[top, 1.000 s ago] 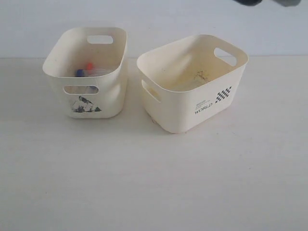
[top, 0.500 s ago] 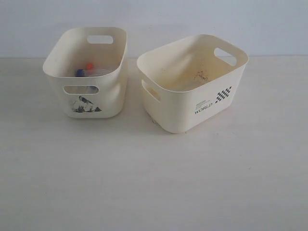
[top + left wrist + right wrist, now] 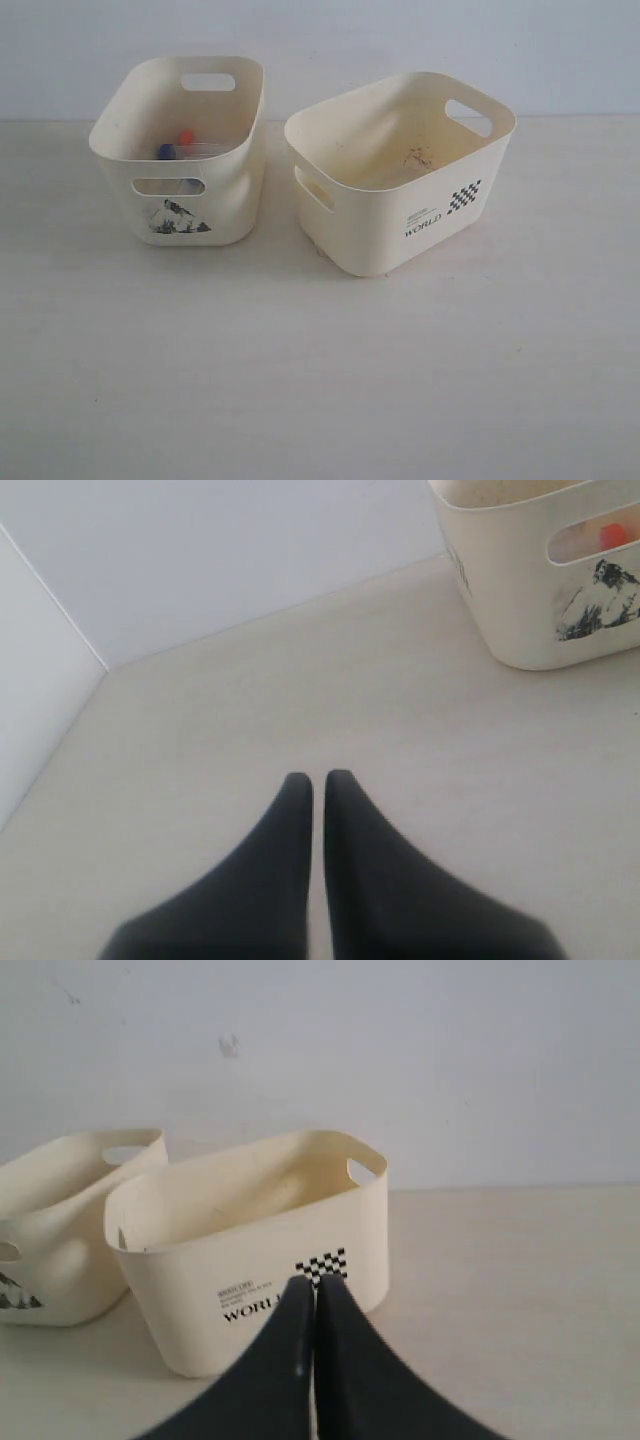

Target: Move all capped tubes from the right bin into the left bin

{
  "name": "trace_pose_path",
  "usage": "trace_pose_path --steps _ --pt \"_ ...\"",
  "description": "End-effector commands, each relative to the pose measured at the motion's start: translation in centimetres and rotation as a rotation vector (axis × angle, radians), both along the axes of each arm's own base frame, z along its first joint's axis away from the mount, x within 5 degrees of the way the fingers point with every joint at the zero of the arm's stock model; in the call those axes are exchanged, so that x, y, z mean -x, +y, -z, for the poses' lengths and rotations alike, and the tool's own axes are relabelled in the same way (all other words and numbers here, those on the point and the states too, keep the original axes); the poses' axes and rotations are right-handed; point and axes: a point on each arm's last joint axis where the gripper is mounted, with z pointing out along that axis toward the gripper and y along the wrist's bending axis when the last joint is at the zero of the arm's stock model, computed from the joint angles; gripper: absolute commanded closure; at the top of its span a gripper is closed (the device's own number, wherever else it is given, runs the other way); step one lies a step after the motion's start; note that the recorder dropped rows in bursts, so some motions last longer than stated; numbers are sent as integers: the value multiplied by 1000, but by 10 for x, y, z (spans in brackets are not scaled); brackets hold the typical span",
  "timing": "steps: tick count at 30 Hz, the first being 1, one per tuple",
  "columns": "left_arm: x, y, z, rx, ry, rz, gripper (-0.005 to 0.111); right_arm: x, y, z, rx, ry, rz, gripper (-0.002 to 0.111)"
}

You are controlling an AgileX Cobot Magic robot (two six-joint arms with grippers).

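The right gripper (image 3: 314, 1282) had its dark, tapered fingers pressed together on nothing. The left gripper (image 3: 318, 776) was likewise closed and empty above the matte pale table (image 3: 200, 740). Dark arm parts at the exterior view's top edge a second before were gone. The capped tubes (image 3: 178, 146), one orange-red cap and one blue, lay in the left bin (image 3: 228, 200), smooth cream plastic with rounded corners. The right bin (image 3: 370, 235) stood just beside it, a brownish stain inside.

The left gripper (image 3: 312, 777) and right gripper (image 3: 315, 1282) have jaws closed.
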Motion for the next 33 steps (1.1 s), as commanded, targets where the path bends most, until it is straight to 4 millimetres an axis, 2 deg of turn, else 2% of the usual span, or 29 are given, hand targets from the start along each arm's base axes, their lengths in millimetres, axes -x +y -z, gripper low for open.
trace_pose_path --steps 1,7,16,22,33 --pt "0 0 -2 8 -8 -1 102 1 -5 14 -10 37 54 109" --pt "0 0 -2 8 -8 -1 102 2 -6 33 20 58 58 109" --pt "0 0 -2 8 -8 -1 102 8 -6 36 101 66 54 109" --pt "0 0 -2 8 -8 -1 102 10 -6 46 119 173 42 109" --pt "0 0 -2 8 -8 -1 102 10 -6 46 119 173 42 109"
